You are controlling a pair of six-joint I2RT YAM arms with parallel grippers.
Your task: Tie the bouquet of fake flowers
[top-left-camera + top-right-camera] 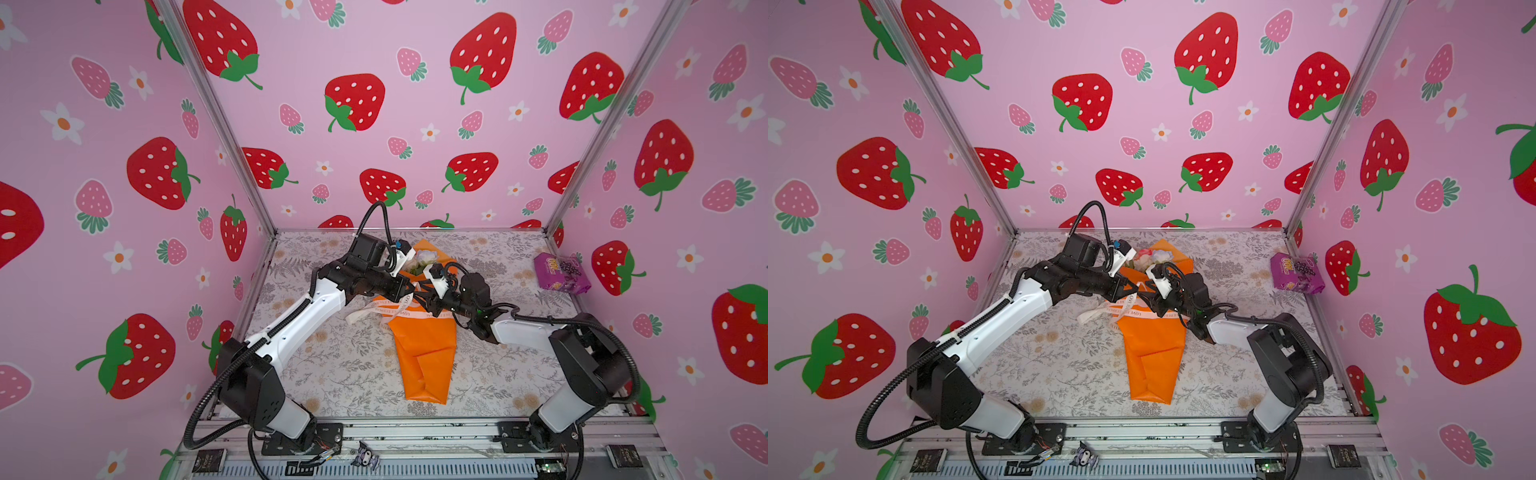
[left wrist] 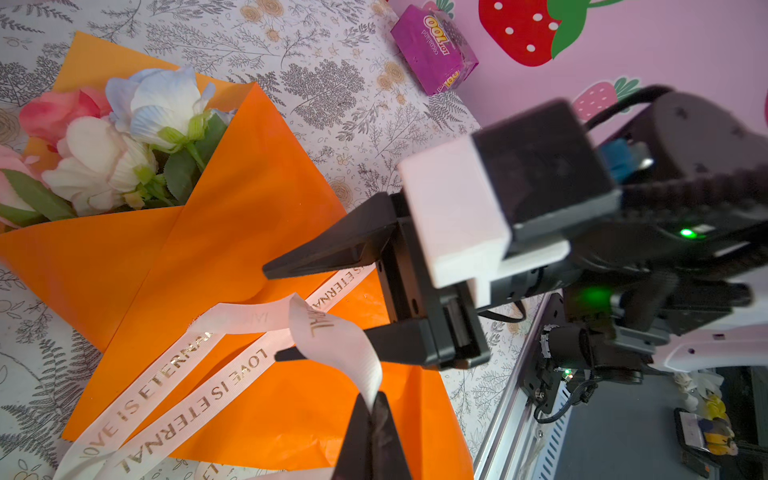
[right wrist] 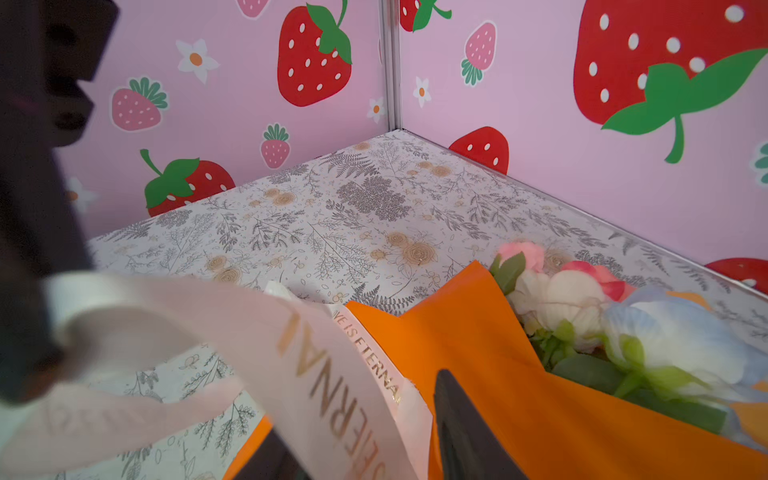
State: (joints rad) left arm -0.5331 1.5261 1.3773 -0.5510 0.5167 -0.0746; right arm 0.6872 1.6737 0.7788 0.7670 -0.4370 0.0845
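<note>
The bouquet of fake flowers lies along the middle of the table, wrapped in orange paper (image 1: 424, 353) (image 1: 1154, 353). Its pink, white and pale blue blooms (image 2: 124, 141) (image 3: 582, 307) point toward the back wall. A cream ribbon (image 1: 376, 309) (image 2: 199, 374) with gold lettering crosses the wrap. My left gripper (image 2: 371, 405) is shut on a raised loop of that ribbon. My right gripper (image 2: 272, 313) (image 3: 357, 415) faces it over the wrap, jaws apart, with the ribbon passing between its fingers and draped on one. Both grippers meet above the bouquet's waist in both top views.
A purple snack packet (image 1: 561, 274) (image 2: 434, 50) lies at the back right, near the wall. Strawberry-print walls close in three sides. The metal rail with the arm bases (image 1: 415, 432) runs along the front edge.
</note>
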